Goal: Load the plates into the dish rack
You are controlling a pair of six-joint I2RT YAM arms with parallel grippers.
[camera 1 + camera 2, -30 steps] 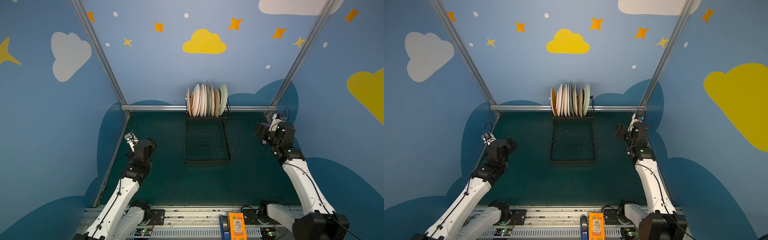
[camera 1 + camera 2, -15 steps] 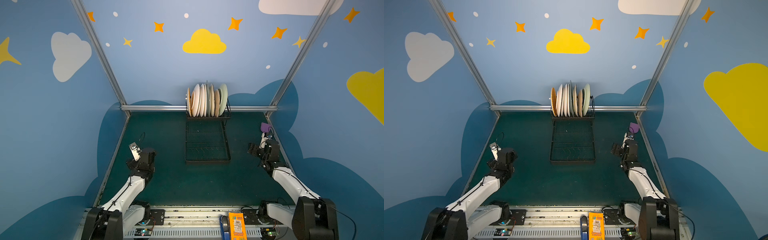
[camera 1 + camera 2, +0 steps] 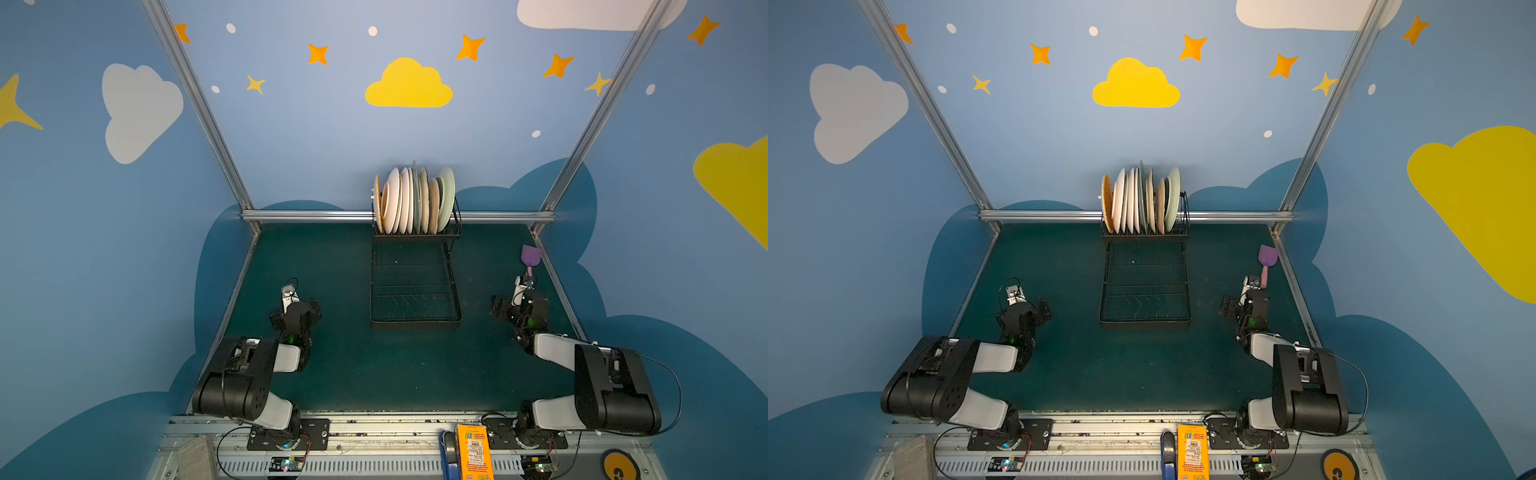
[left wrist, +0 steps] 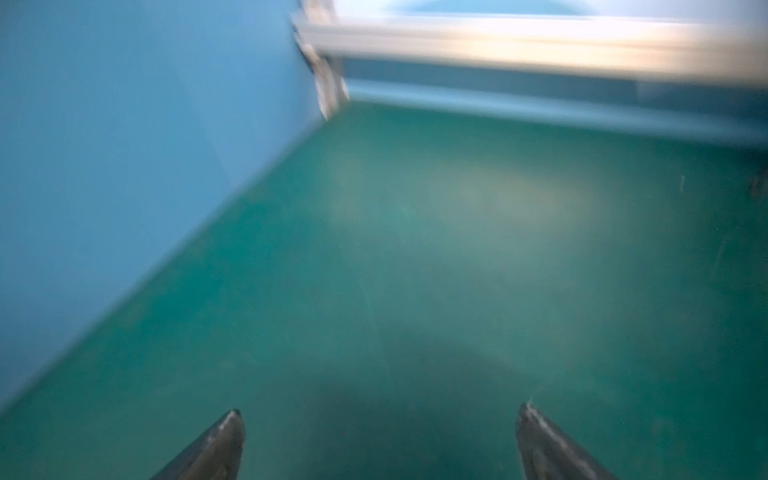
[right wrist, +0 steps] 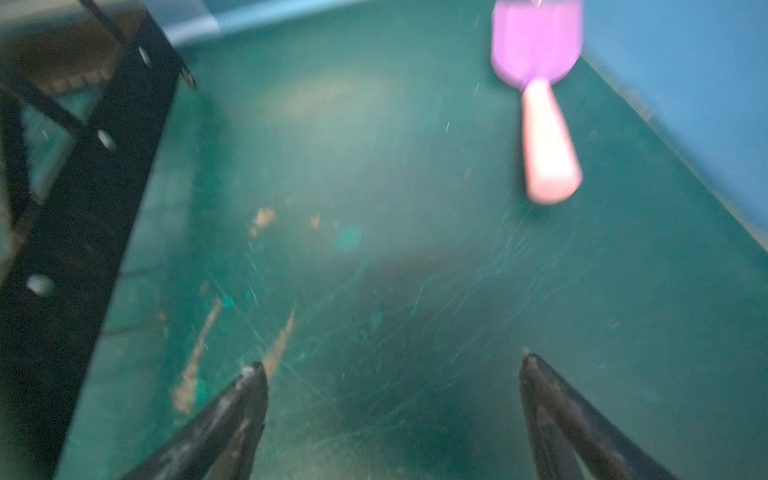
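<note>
Several plates (image 3: 411,199) (image 3: 1140,199) stand on edge in the raised back section of the black wire dish rack (image 3: 415,322) (image 3: 1144,321), against the back wall. The rack's flat front tray holds nothing. My left gripper (image 4: 380,409) (image 3: 303,311) hangs low over the green mat left of the rack, open and empty. The right gripper (image 5: 390,359) (image 3: 509,307) sits low to the right of the rack (image 5: 83,187), also open and empty. Both wrist views are blurred. No plate lies on the mat.
A purple spatula with a pink handle (image 3: 530,255) (image 3: 1266,257) (image 5: 540,83) lies on the mat just beyond the right gripper, near the right wall. An orange box (image 3: 473,455) sits on the front rail. Blue walls close three sides.
Both arms have folded back towards their bases and dropped from a raised pose to low over the mat. The plates and the rack have not moved.
</note>
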